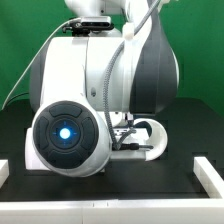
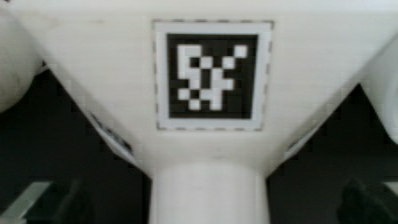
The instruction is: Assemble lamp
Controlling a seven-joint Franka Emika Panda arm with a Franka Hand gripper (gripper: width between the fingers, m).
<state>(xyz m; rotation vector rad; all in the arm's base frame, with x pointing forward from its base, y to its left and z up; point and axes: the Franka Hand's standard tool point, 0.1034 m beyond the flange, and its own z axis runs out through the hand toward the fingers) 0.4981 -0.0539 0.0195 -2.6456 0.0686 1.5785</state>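
end effector (image 2: 199,200): wide open | lamp part (image 2: 210,80): between its jaws, gaps either side

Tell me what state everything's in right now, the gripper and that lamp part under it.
gripper: open wide, nothing held, jaws standing either side of the part's narrow neck.
tapered lamp part: not gripped, tag facing the wrist camera; upright or lying, cannot tell.
arm's round light: lit blue.
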